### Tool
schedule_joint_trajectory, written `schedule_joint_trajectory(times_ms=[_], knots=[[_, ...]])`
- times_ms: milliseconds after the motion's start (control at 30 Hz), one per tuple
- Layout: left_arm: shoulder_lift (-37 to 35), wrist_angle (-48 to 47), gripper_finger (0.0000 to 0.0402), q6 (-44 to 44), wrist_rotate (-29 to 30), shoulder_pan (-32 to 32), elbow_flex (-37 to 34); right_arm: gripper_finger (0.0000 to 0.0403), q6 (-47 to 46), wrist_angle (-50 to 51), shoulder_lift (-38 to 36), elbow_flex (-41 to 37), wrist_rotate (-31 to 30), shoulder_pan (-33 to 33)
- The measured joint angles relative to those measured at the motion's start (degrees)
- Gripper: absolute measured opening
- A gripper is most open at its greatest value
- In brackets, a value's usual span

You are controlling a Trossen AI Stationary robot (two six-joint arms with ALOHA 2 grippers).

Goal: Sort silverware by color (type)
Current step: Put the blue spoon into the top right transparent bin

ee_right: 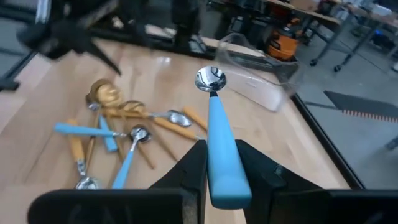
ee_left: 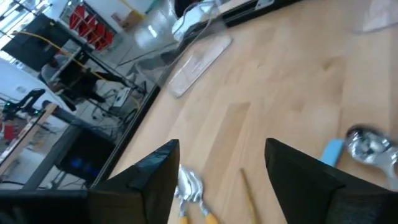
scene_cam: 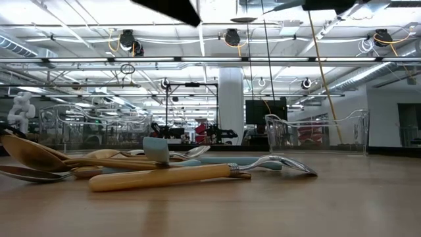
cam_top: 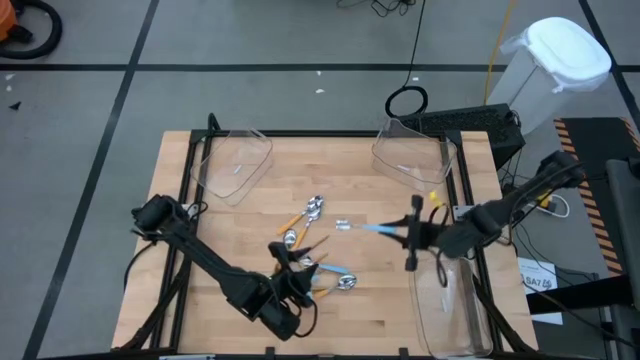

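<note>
While the right gripper (ee_right: 219, 163) pinched one blue-handled spoon (ee_right: 216, 134) above the table, bins (cam_top: 238, 163) looked empty; left gripper (cam_top: 296, 272) hovered spread over the pile (cam_top: 310, 250); basically everything left.

Left end effector (cam_top: 284, 262) hovers high with fingers spread — right end effector (cam_top: 412, 232) is clamped, raised mid-table.

Spoon pile (cam_top: 312, 250): mid-table, blocks my low passes there. Clear bins (cam_top: 236, 160) stand at the far corners and right edge. Bare wooden table (cam_top: 380, 315) near the front: open passage.
</note>
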State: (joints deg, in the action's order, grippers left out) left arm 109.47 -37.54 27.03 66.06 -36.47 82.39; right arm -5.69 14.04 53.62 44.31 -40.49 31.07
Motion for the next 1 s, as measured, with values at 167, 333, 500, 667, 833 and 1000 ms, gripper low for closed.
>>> schedule_joint_trajectory(times_ms=[167, 333, 500, 667, 833, 1000], knots=[[0.0, 5.69, 0.0211, 0.15, -4.44, 1.97, -4.86, 0.0053, -0.31, 1.7, -5.1, 0.0, -2.79, -1.72], [0.09, 41.56, 0.019, -18.4, -21.44, 6.11, -15.43, 0.0053, 2.77, 1.67, -7.84, 0.0, -4.64, -4.88], [-0.83, 59.4, 0.0176, -25.28, -28.67, 9.85, -23.86, 0.0053, 4.61, 5.32, -9.95, 1.53, -4.46, -9.91], [-1.86, 62.15, 0.0175, -23.89, -31.37, 12.01, -28.55, 0.0053, 2.89, 16.25, -9.98, 7.35, -3.89, -16.04], [-2.71, 64.74, 0.0175, -25.21, -33.51, 12.46, -28.68, 0.0053, 4.6, 22.66, -9.98, 10.92, -2.43, -23.23], [-3.18, 68.39, 0.0175, -28.47, -36.97, 13.23, -28.68, 0.0053, 7.89, 24.46, -10.03, 11.63, 3.74, -31.99]])
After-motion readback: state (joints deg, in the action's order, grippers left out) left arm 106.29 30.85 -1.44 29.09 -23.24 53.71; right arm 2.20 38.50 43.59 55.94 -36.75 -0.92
